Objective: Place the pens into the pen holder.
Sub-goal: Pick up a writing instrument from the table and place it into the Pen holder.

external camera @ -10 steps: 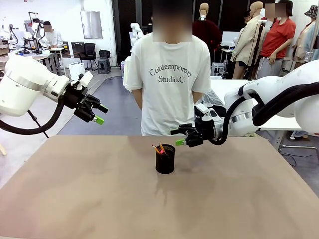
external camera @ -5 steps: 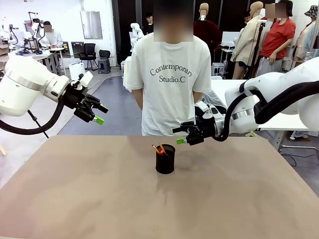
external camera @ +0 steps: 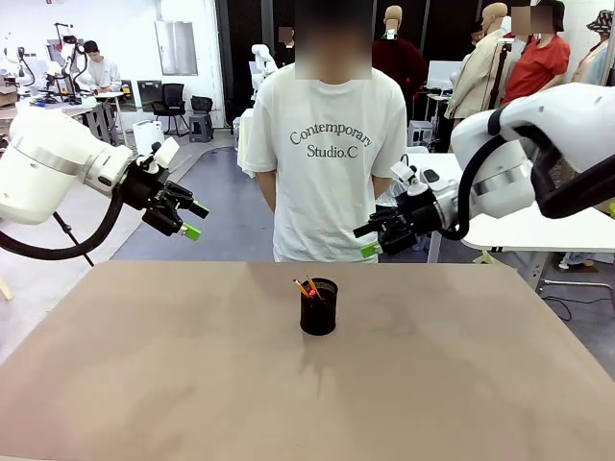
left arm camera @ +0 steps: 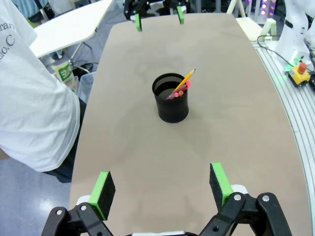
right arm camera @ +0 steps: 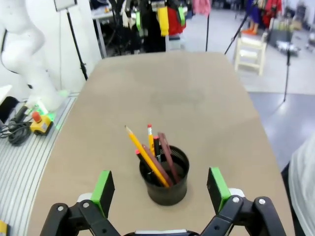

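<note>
Front view puts our left hand (external camera: 189,220) raised off the bench's (external camera: 144,384) left side and our right hand (external camera: 368,240) raised just right of the person (external camera: 327,144), both with jaws spread wide and holding nothing. Between them, the pen holder (external camera: 319,307) stands upright mid-bench with the pens (external camera: 306,287) already leaning inside it. Right wrist view shows an orange-yellow pencil (right arm camera: 145,156) slanting above its rim.

Front view: fixed, low, facing across the desk (external camera: 144,384) toward a standing person (external camera: 327,144). Wrist views: each looks slantwise across the desk along its own fingers from opposite ends. All three share the pen holder (external camera: 319,307) (left arm camera: 171,97) (right arm camera: 165,177) mid-desk.
</note>
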